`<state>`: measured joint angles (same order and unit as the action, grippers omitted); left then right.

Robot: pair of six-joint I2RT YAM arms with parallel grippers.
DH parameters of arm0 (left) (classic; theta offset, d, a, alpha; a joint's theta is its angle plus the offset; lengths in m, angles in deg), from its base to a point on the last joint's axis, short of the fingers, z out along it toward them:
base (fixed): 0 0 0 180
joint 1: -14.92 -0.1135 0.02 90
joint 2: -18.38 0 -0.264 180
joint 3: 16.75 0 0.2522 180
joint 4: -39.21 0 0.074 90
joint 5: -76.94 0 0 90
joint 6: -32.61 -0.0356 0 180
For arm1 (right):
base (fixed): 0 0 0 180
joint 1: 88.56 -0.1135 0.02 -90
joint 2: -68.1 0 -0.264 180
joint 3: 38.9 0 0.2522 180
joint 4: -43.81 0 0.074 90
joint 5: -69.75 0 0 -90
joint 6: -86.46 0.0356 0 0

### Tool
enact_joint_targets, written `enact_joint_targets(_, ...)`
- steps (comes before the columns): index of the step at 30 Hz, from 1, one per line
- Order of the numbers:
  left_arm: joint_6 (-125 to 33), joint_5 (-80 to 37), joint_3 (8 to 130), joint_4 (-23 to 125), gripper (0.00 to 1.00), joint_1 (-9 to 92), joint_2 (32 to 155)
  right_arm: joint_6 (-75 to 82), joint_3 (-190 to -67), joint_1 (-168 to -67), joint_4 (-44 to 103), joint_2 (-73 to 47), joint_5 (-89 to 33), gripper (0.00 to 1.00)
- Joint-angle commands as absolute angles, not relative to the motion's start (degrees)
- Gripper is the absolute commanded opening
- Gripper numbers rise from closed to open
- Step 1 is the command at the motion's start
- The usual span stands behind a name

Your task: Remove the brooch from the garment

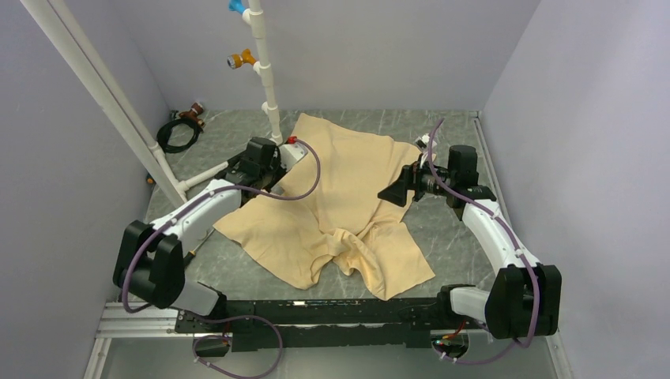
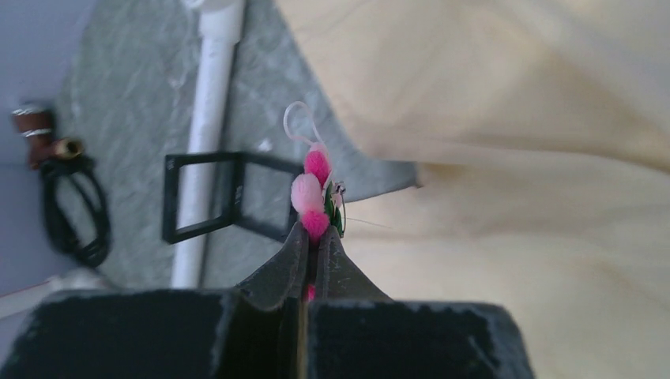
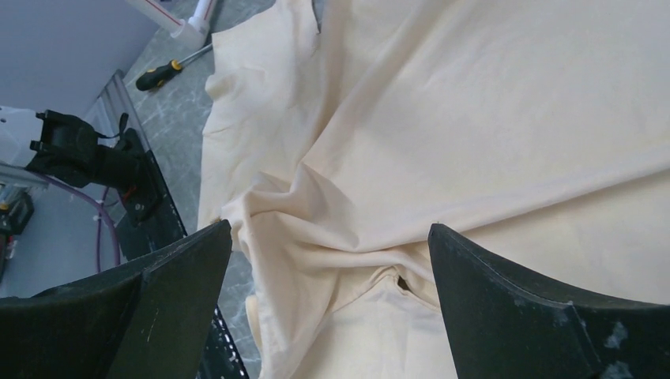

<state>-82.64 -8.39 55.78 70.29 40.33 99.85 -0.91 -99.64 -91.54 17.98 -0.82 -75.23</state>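
Left wrist cam: the left claw is pressed together, pinching the brooch. Pink petals poke out past the fingertips, with a little white loop on top. It sits over the bare grey table, just beside the edge of the garment; can't tell whether it touches the cloth. Behind it a black rectangular frame lies against a white pipe.

Right wrist cam: the right claw is spread wide above the wrinkled beige cloth. A yellow-and-black screwdriver lies on the table near the shirt's edge.

Top cam: the garment lies rumpled across the table, bunched at its near middle. The left claw is at its far-left edge by the foot of the pipe, and the right claw hangs over its right side, pointing inward. The brooch is too small to make out from up here
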Motion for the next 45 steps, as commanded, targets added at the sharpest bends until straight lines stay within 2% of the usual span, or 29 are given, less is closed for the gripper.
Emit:
enact_joint_targets(1,-93.6,7.2,55.6,64.3,0.00,39.9,103.7,-4.7,-100.2,-91.4,17.6,-0.2,-73.6,0.97)
enact_joint_targets(7,-100.7,14.1,54.2,56.6,0.00,38.6,110.7,-5.2,-99.7,-90.8,17.5,0.7,-74.2,0.98)
enact_joint_targets(15,-106.2,16.7,54.9,50.9,0.00,36.5,116.5,-5.3,-99.6,-90.2,17.2,0.3,-75.5,0.98)
enact_joint_targets(45,-111.3,15.6,55.6,44.2,0.00,34.6,124.3,-4.9,-100.3,-89.4,16.6,-2.3,-77.7,0.98)
